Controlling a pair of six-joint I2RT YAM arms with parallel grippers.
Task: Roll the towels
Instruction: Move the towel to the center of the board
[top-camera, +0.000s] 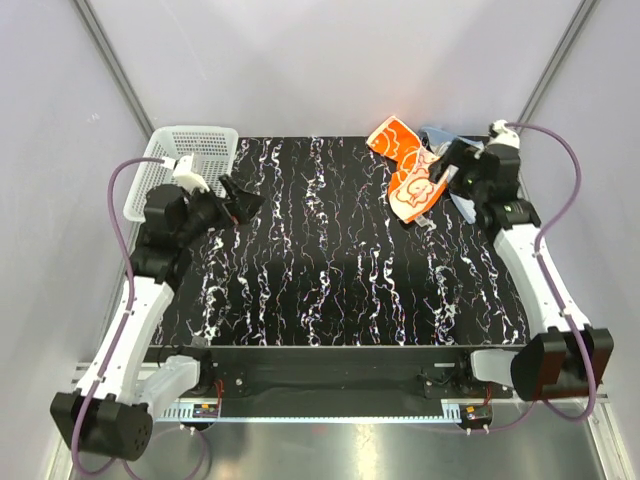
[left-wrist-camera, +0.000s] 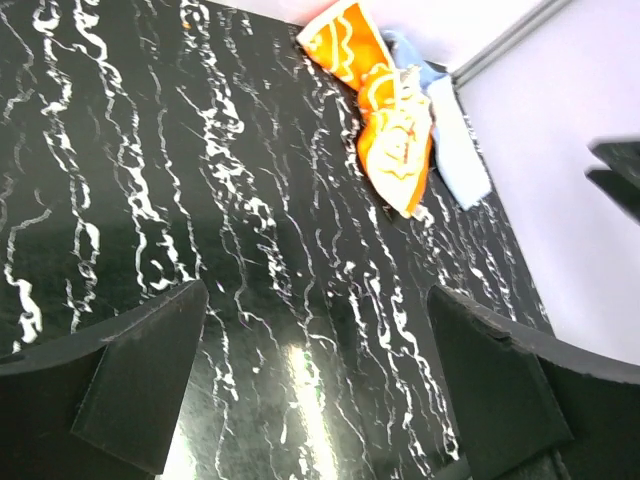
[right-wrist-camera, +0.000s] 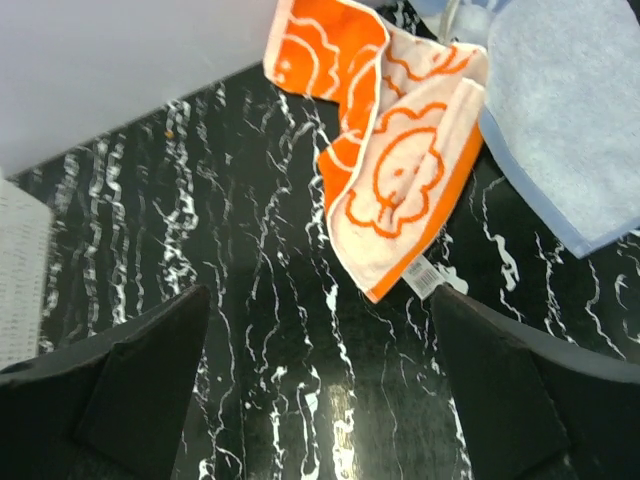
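From above, we see the two towels heaped together at the far right corner of the black marbled table (top-camera: 330, 280); the orange towel (top-camera: 408, 165) lies crumpled on the left of the heap, and the blue towel (top-camera: 437, 134) shows only as slivers behind and beside it, partly hidden by the right arm. The right gripper (top-camera: 452, 166) hangs just at the right edge of the heap; whether it touches cloth we cannot tell from this view. The left gripper (top-camera: 240, 198) sits at the far left, beside the white basket (top-camera: 190, 150) and well apart from the towels.

The right wrist view gives what the overhead hides: the orange towel (right-wrist-camera: 390, 170) is folded over itself, its pale side with an orange cartoon outline facing up and a small tag at its near corner; the blue towel (right-wrist-camera: 570, 110) lies to its right, touching it and partly under it; the right gripper (right-wrist-camera: 320, 390) is spread wide over bare table with nothing between its fingers (right-wrist-camera: 140, 385); a bit of the basket (right-wrist-camera: 20, 270) shows at the left edge.

The left wrist view looks across the table at both towels from afar, the orange towel (left-wrist-camera: 385, 110) in front of the blue towel (left-wrist-camera: 455, 150); the left gripper (left-wrist-camera: 320, 390) is likewise spread wide and holds nothing.
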